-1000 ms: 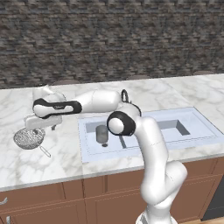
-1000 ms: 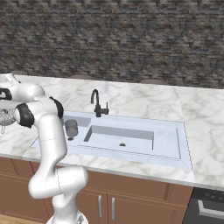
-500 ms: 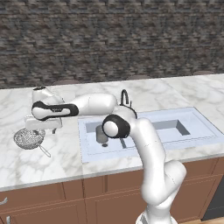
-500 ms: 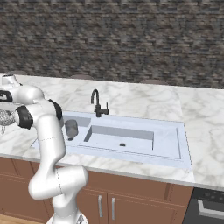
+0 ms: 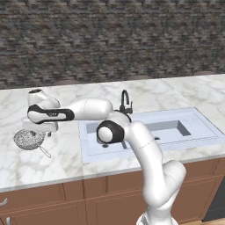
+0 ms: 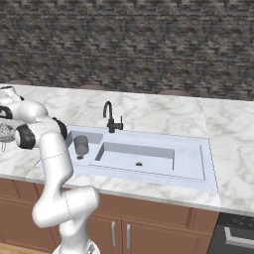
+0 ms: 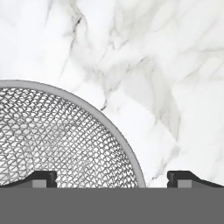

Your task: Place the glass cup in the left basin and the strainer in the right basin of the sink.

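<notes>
The gripper (image 7: 112, 177) is over the strainer (image 5: 29, 139), jaws wide and empty; cup (image 6: 80, 145) already sits in left basin (image 6: 72, 135).

Silver-grey mesh strainer (image 7: 57, 140) on white grey-veined marble counter (image 5: 66, 154); pale blue-white sink (image 6: 188, 163), black faucet (image 6: 110, 118), grey translucent glass cup (image 6: 80, 145).
</notes>
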### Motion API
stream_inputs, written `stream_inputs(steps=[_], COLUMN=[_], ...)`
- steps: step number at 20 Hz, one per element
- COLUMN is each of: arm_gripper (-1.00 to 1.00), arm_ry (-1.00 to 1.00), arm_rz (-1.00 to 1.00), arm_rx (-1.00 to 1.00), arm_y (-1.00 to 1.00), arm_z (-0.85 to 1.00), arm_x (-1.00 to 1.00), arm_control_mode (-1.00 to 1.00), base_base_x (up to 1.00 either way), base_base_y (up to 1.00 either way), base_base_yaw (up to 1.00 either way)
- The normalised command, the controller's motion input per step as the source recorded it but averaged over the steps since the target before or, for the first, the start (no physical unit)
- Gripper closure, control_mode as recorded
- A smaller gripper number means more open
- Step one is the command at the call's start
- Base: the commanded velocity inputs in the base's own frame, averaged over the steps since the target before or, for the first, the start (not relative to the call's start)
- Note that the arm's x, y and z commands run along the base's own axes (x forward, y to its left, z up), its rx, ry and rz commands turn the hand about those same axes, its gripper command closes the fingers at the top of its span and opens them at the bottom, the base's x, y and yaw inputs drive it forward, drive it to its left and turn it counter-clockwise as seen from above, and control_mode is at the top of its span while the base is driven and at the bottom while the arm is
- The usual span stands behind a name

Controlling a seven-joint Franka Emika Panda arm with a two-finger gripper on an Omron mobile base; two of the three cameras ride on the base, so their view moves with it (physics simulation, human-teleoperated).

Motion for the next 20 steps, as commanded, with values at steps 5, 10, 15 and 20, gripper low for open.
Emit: stream_inputs(steps=[5,10,15,20], arm_gripper=[-1.0,-1.0,1.0,1.0], arm_ry=[0.0,-0.01,-0.06,-0.01], arm_rz=[-0.16,-0.14,-0.11,0.0], arm_rx=[0.0,0.0,0.0,0.0], arm_y=[-0.04,-0.11,0.05,0.02], arm_z=[-0.28,-0.3,-0.21,-0.02], arm_x=[-0.06,-0.14,-0.07,-0.02], arm_control_mode=[-1.0,-1.0,-1.0,-1.0], base_base_x=[0.0,0.0,0.0,0.0], base_base_y=[0.0,0.0,0.0,0.0], base_base_yaw=[0.0,0.0,0.0,0.0])
